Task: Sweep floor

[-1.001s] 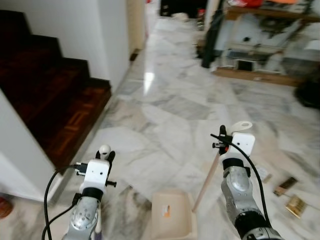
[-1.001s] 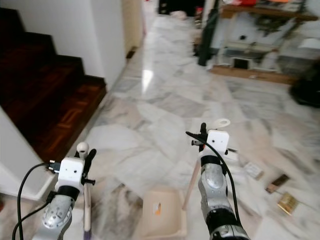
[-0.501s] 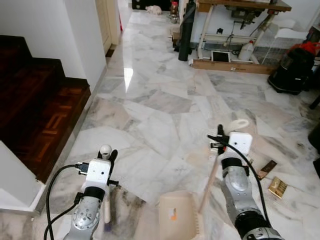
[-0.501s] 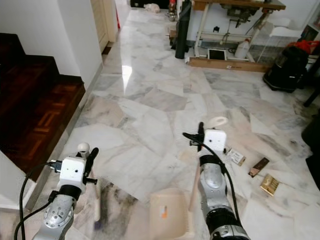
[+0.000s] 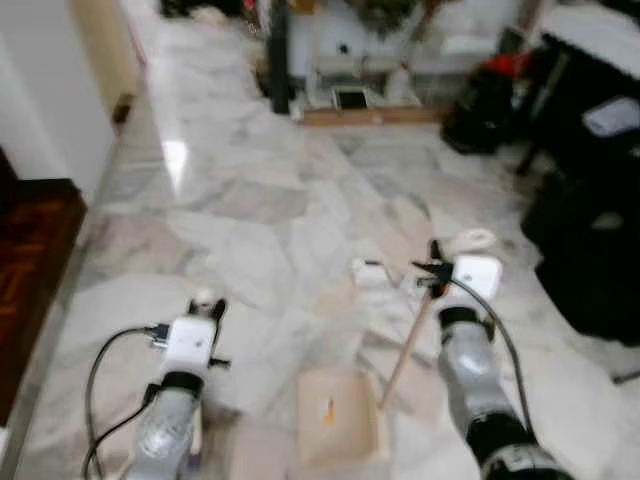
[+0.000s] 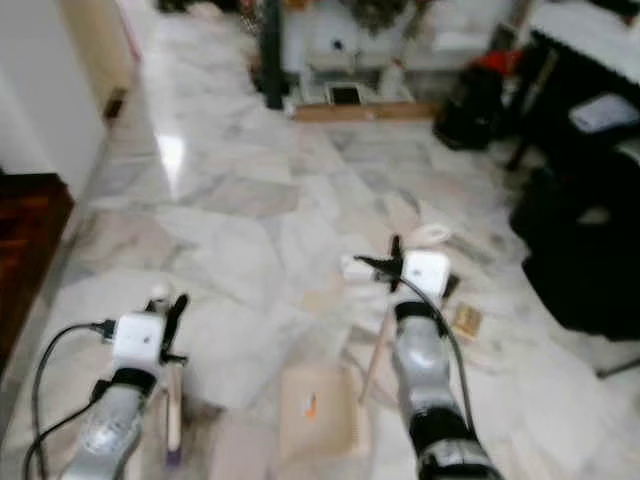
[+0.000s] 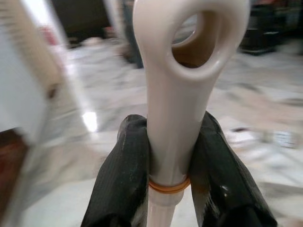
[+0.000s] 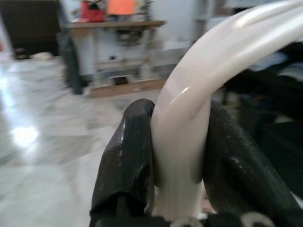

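- Camera has swung right since 0.5 s ago: stairs nearly out of frame, black furniture (image 5: 590, 250) now at right; frames blurred.
- Left gripper (image 7: 173, 156) jaws clamped on cream broom handle (image 7: 177, 94), held upright low at left.
- Right gripper (image 8: 177, 156) jaws closed around dustpan handle (image 8: 199, 94); its wooden pole (image 5: 405, 345) slants down to beige dustpan (image 5: 335, 415) on marble floor (image 5: 250, 230) between the arms.
- Litter (image 5: 372, 272) on floor just ahead.

Home hallway, marble floor (image 5: 250, 210), wooden stair (image 5: 25, 250)
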Robot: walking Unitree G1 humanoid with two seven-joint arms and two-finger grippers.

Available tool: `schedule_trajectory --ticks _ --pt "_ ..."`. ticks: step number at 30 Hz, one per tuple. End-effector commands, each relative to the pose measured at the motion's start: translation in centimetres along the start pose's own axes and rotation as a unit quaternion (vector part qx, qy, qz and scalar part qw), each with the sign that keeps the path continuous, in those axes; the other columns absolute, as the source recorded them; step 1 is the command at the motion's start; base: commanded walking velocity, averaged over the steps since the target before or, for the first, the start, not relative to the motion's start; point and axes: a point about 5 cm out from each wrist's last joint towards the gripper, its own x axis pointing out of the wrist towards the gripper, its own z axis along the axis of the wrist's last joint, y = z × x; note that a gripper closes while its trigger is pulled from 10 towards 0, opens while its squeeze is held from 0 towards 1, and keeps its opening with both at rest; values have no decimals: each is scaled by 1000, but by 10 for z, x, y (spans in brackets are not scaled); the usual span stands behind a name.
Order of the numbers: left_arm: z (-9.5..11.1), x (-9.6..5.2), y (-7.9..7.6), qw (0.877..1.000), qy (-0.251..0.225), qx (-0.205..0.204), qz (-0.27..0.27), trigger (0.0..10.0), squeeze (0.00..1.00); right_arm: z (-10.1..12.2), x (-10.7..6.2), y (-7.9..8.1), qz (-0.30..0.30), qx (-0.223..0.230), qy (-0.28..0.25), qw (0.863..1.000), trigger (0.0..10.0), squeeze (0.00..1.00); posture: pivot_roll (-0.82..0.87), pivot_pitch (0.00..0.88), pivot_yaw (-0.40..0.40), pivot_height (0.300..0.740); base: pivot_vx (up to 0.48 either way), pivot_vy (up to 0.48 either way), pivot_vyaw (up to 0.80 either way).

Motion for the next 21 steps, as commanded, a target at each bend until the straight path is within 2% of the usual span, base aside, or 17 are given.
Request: schedule_trajectory --ticks 1,3,10,21 --pt "3 0 2 1000 -11 -8 -5 10000 0 6 3 4 7 -2 -14 1000 10000 0 145 0 -24 740 0 0 -800" --pt "2 -1 0 1000 -10 -10 -9 10000 0 6 3 4 6 -4 -16 1000 10000 0 143 0 -24 740 0 0 -800" --pt "1 -1 -2 1000 -4 -10 -11 10000 0 7 2 5 10 -9 -22 1000 10000 0 142 0 -26 740 0 0 0" --pt "2 0 3 1000 -4 -6 -7 10000 0 4 -1 13 15 -3 -17 1000 10000 0 139 9 -22 740 0 0 0"
